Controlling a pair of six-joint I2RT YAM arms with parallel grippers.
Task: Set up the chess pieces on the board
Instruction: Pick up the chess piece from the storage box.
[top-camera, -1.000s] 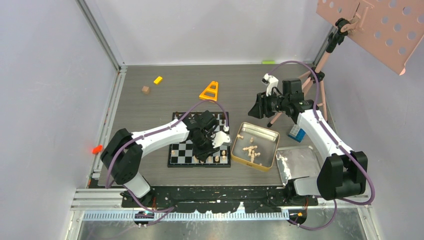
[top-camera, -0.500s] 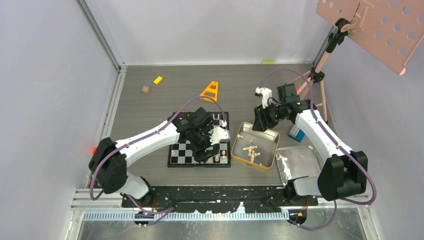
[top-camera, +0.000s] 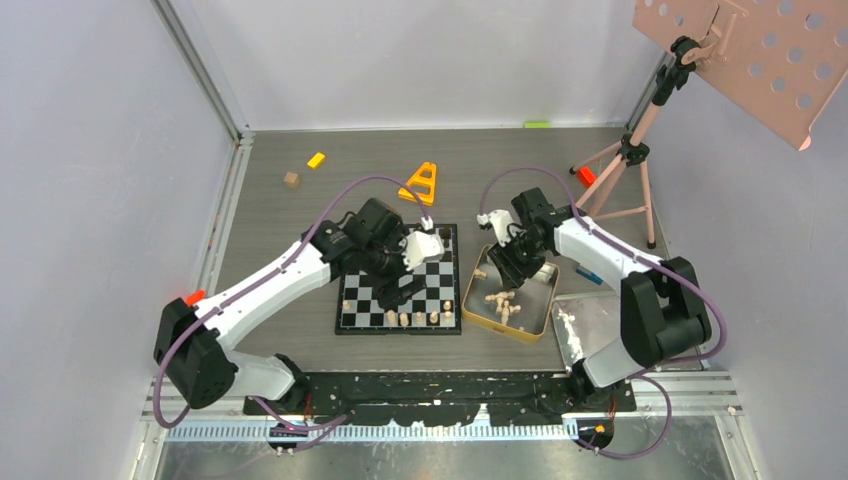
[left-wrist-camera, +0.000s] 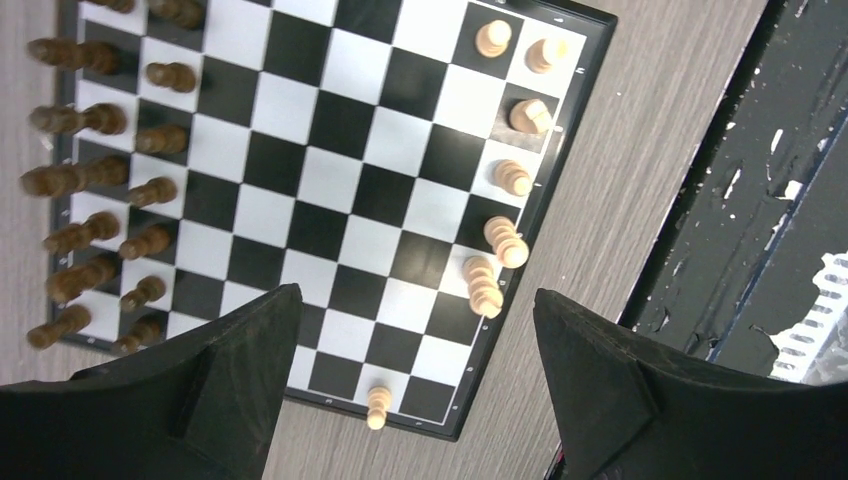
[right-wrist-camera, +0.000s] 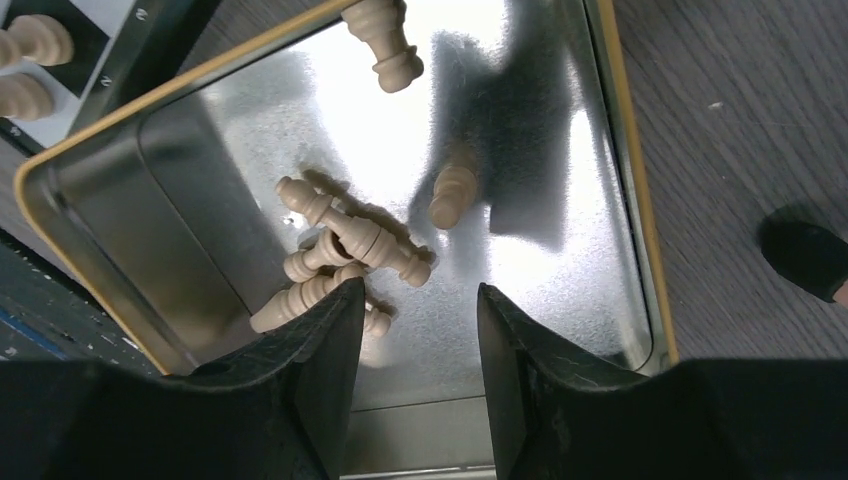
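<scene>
Both arms (top-camera: 270, 285) (top-camera: 600, 250) bent inward, left pincer (left-wrist-camera: 415, 295) over board (left-wrist-camera: 345, 210), right pincer (right-wrist-camera: 417, 290) over tin (right-wrist-camera: 570, 260)

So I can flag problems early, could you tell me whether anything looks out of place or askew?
Only the pale tan wooden chess pieces heaped on their sides in the gold metal tin; the pale side of the black-and-white checkered board is just partly filled.

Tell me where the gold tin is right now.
In the top view, the gold tin sits right of centre on the table, close beside the board's right edge, with the silver tray on its other side.
</scene>
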